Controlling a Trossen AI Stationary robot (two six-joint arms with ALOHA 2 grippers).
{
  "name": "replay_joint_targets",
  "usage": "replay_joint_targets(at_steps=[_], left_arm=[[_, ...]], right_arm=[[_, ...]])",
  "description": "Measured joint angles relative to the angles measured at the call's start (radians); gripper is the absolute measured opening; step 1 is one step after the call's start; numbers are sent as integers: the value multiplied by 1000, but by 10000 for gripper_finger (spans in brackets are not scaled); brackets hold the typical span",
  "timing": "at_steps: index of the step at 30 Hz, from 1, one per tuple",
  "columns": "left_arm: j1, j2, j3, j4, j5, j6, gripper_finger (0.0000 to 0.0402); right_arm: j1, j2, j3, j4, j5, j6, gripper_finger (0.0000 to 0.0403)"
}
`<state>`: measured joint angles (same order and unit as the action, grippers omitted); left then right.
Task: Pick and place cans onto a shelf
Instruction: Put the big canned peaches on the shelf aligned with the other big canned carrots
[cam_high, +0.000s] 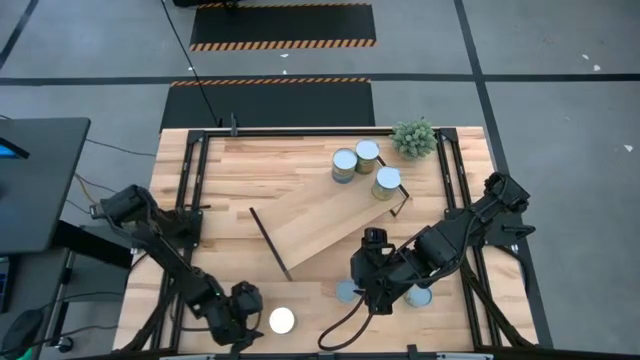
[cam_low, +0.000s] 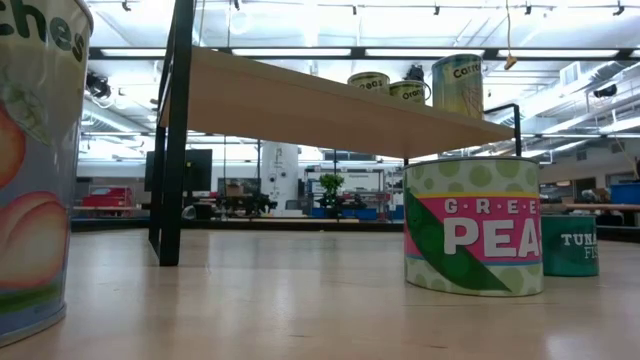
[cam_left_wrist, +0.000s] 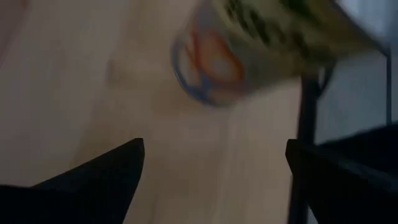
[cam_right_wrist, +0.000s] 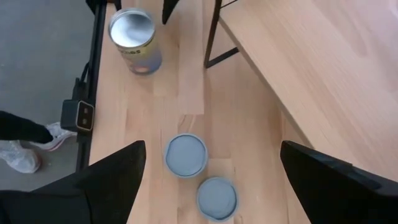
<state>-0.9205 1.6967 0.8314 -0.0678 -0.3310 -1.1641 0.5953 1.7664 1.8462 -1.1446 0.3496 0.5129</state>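
Note:
The shelf (cam_high: 320, 215) is a light-wood plank on black rails, set aslant on the table. Three cans (cam_high: 368, 152) stand on its far end. My left gripper (cam_high: 256, 318) is low at the near edge and open. It points at a white-topped peach can (cam_high: 282, 320), which stands just ahead of its fingertips (cam_left_wrist: 214, 146). The can (cam_left_wrist: 211, 62) is not between the fingers. My right gripper (cam_high: 375, 292) hangs open above two grey-topped cans (cam_right_wrist: 185, 154) (cam_right_wrist: 216, 198) that stand upright on the table by the shelf's near end.
A small green plant (cam_high: 415, 138) stands at the table's far right corner. In the low view the green peas can (cam_low: 475, 225) and a tuna can (cam_low: 570, 245) stand under the shelf's edge (cam_low: 330, 110). A black frame (cam_high: 190, 200) lines the table's sides.

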Motion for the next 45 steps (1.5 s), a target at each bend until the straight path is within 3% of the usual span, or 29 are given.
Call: replay_joint_targets(at_steps=[8, 15, 21, 31, 41, 45], left_arm=[[21, 9, 6, 54, -62, 59, 394], [11, 49, 151, -52, -163, 210, 394], [17, 120, 248, -105, -220, 206, 393], [31, 174, 290, -117, -262, 128, 391], [56, 174, 290, -95, -275, 129, 335], [56, 170, 290, -49, -218, 139, 316]], right_arm=[[0, 0, 0, 1, 2, 7, 379], [0, 0, 0, 7, 2, 7, 379], [0, 0, 0, 7, 11, 8, 379], [0, -1, 0, 5, 24, 4, 379], [0, -1, 0, 5, 24, 20, 379], [3, -1, 0, -5, 21, 39, 379]])
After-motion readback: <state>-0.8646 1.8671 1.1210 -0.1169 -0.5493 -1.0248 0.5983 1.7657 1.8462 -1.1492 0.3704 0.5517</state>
